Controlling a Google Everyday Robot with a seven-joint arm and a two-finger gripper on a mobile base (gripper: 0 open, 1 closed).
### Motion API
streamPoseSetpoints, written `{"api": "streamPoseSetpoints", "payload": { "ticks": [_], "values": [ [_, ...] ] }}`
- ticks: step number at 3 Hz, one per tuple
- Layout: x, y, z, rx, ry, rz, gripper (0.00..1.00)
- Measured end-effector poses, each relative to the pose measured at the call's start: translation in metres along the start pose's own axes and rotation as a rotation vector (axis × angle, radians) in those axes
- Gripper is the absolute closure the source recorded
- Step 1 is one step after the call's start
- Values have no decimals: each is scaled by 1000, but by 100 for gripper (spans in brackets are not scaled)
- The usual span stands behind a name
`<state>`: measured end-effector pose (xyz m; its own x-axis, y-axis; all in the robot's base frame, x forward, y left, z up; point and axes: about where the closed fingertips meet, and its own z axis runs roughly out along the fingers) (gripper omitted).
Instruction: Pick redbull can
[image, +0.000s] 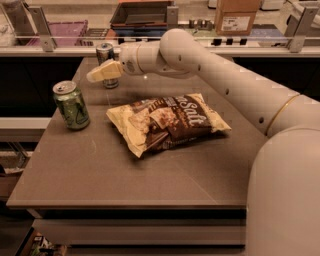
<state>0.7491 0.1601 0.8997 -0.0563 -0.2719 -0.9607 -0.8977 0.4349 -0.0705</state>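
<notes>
The redbull can (105, 52), tall and slim with a silver top, stands upright near the back edge of the brown table (150, 175), left of centre. My gripper (101, 72) reaches in from the right at the end of the white arm. It sits right in front of the can's middle and covers part of it. The can's top and base still show. I cannot tell whether the gripper touches the can.
A shorter green can (72, 105) stands near the table's left edge. A brown-and-cream chip bag (167, 122) lies flat in the middle. Behind the table runs a counter with a dark tray (140, 14) and a cardboard box (237, 15).
</notes>
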Motion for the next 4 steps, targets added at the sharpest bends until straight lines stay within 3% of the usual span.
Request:
{"api": "streamPoseSetpoints", "payload": {
  "ticks": [1, 4],
  "values": [
    [1, 1, 15, -37, -25, 6, 19],
    [1, 7, 21, -48, -24, 6, 87]
  ]
}}
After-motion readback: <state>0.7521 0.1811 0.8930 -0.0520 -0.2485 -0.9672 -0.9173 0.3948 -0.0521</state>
